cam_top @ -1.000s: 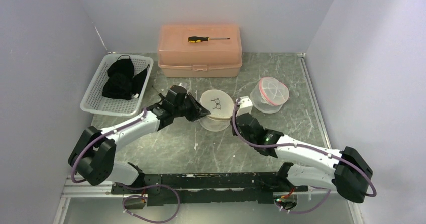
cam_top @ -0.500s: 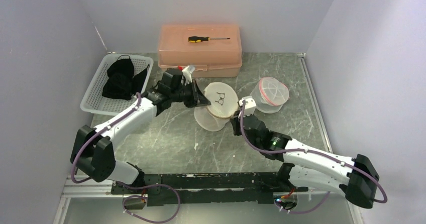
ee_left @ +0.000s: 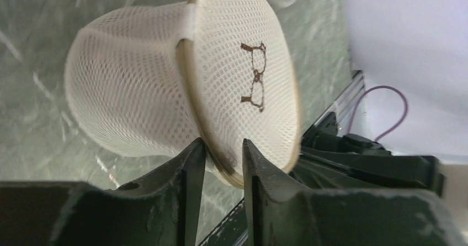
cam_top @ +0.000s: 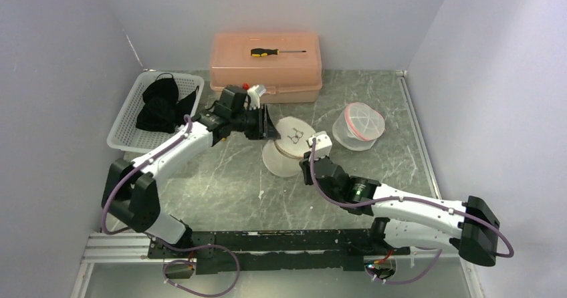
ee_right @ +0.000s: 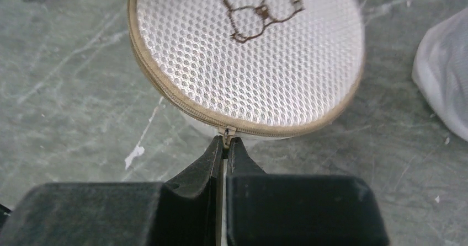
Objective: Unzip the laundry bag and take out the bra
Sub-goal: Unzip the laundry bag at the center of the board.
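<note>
Our laundry bag (cam_top: 284, 154), a round white mesh drum tilted with its lid facing up, stands on the table just in front of the pink box (cam_top: 266, 67). Our left gripper (ee_left: 222, 149) is open at the left side of the bag's rim, not holding it. Our right gripper (ee_right: 225, 142) is clamped tight on the zipper pull (ee_right: 227, 130), at the part of the rim farthest from the box. The zipper curves around the circular lid, so we judge the pull must follow that arc rather than a straight line. The zipper looks closed, and we cannot see the bra inside.
</note>
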Controlling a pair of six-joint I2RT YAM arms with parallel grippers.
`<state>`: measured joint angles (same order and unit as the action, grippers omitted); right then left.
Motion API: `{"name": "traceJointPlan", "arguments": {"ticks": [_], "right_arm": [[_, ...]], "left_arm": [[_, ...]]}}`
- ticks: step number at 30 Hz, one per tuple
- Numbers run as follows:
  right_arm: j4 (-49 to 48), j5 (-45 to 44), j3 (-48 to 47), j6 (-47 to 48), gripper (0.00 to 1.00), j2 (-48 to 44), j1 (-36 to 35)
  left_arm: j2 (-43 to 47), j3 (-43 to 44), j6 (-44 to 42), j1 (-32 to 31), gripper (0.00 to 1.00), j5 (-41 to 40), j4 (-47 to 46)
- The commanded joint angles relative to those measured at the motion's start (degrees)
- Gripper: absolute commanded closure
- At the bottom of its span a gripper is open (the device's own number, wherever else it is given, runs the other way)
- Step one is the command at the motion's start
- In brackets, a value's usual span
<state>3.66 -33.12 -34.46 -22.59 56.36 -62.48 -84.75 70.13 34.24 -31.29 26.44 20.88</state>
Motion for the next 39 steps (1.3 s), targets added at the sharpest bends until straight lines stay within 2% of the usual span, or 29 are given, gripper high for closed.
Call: {"name": "traceJointPlan", "arguments": {"ticks": [1,4,8,9,12,16,19,22,24,31,36,39], "right_arm": [[-4.93,-1.31,1.78,-3.28,1.00,2.35,-0.31],[-5.90,-1.27,2.09,-4.57,1.00,5.01,-0.22],[-6.25,-1.09,1.52,-4.81,1.00,6.31,-0.28],[-6.51,-1.02,1.50,-4.65,1.00,6.37,-0.25],[-7.31,-0.48,1.18,-4.24,1.00,7.39,-0.19],[-7.71,0.19,0.24,-3.86,1.00,8.53,0.06],[-7.54,0.74,-0.31,-3.33,1.00,8.84,0.01],[-6.88,1.04,-0.85,-2.82,1.00,9.00,0.04],[-6.22,1.04,-1.28,-2.52,1.00,8.97,0.06],[-5.58,1.69,-1.32,-2.03,1.00,8.59,0.02],[-5.52,2.51,-1.31,-1.88,1.00,8.68,0.07],[-5.05,2.52,-1.11,-1.38,1.00,8.39,0.06]], "left_arm": [[-2.00,-5.49,3.92,0.61,0.57,-2.41,-2.86],[1.39,-8.67,5.57,0.63,0.40,-8.00,-0.38],[13.71,-13.81,10.61,0.61,0.22,-18.79,3.55],[17.58,-15.23,14.44,0.61,0.14,-21.62,4.08],[26.29,-20.31,23.71,0.15,0.11,-26.14,1.36],[27.44,-22.30,32.97,-4.62,0.11,-27.67,-1.64],[22.12,-21.04,36.59,-9.13,0.13,-29.56,-2.99],[17.24,-21.84,40.09,-10.62,0.19,-27.19,-7.93],[14.24,-21.99,41.74,-11.30,0.20,-24.73,-11.27],[7.13,-18.63,43.06,-13.12,0.22,-23.05,-12.56],[5.07,-18.01,43.02,-13.16,0.37,-23.43,-13.66],[5.00,-18.22,42.87,-13.16,0.51,-24.05,-13.58]]}}
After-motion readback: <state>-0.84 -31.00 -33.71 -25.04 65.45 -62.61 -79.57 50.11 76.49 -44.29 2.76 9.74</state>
